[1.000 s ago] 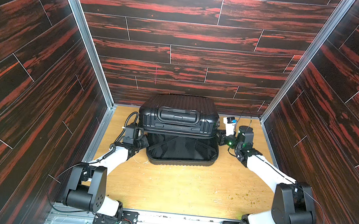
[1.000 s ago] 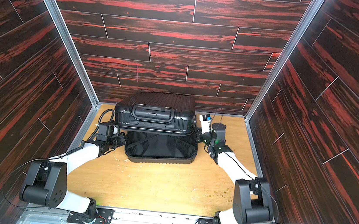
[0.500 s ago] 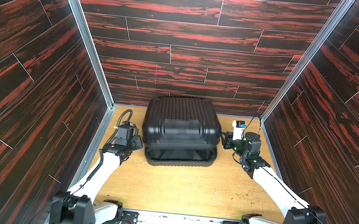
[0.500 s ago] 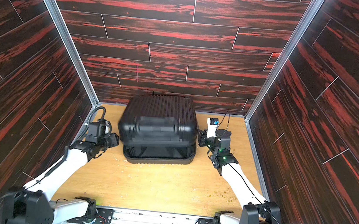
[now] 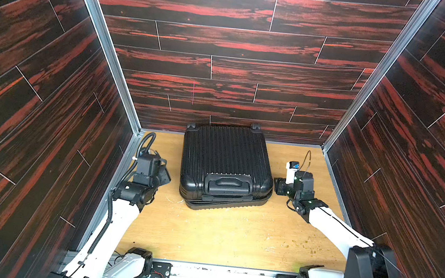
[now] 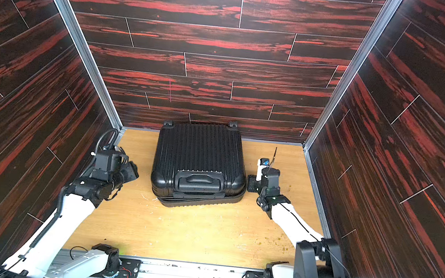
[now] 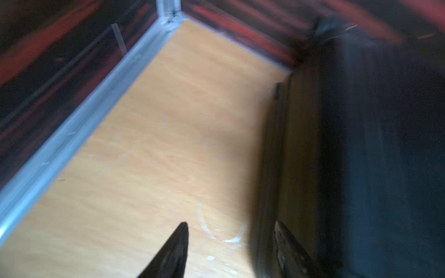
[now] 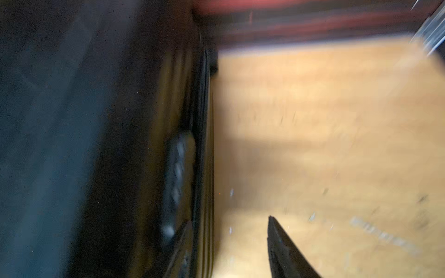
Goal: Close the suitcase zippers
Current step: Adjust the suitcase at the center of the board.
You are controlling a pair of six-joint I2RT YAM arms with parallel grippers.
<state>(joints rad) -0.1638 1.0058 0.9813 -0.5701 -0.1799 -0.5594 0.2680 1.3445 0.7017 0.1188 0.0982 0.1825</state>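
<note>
Top views show the suitcase (image 5: 225, 157) flat between your hands, long axis front to back. Your left hand (image 7: 230, 226) and right hand (image 8: 230, 222) both gape empty, each beside a flank; zippers' pulls unseen

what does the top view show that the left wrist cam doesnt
Only the top view: the whole suitcase with its lid down, its handle facing the camera, two wheels at the far end, and the right pincer beside it. Only the left wrist view: the left pincer close up, fingertips apart with table between them. Both: the suitcase's side, the wooden table and the dark red walls.
</note>
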